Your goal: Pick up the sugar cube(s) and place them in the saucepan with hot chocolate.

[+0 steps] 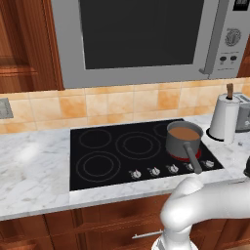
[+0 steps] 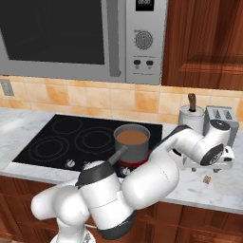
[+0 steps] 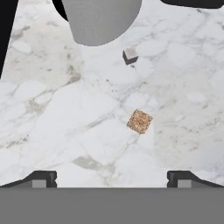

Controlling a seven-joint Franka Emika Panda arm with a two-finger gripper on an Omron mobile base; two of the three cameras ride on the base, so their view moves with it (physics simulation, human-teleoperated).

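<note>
The gripper (image 3: 112,178) hangs above the marble bench (image 3: 52,122) with its jaws spread wide and nothing between them, their dark tips showing far apart at the bottom of the hand view. Between and ahead of them lies a brown sugar cube (image 3: 139,121), turned at an angle to the jaws. A white sugar cube (image 3: 130,55) sits farther on, just beside the round base of the paper-towel roll (image 3: 103,19).

The risk, as I judge it, is the brown cube's skewed stance: fingers closing on its corners could twist it or flick it across the smooth stone. It also lies a little off the midline between the tips, so a straight descent may push it aside. The white cube is awkward because the roll stands so close that a finger could strike it.

In the right base view the brown cube (image 2: 207,179) rests near the front bench edge, below the hand. The saucepan with hot chocolate (image 2: 132,142) stands on the cooktop (image 2: 57,137), well apart to the left, handle pointing forward. A toaster (image 2: 221,119) stands behind the roll.
</note>
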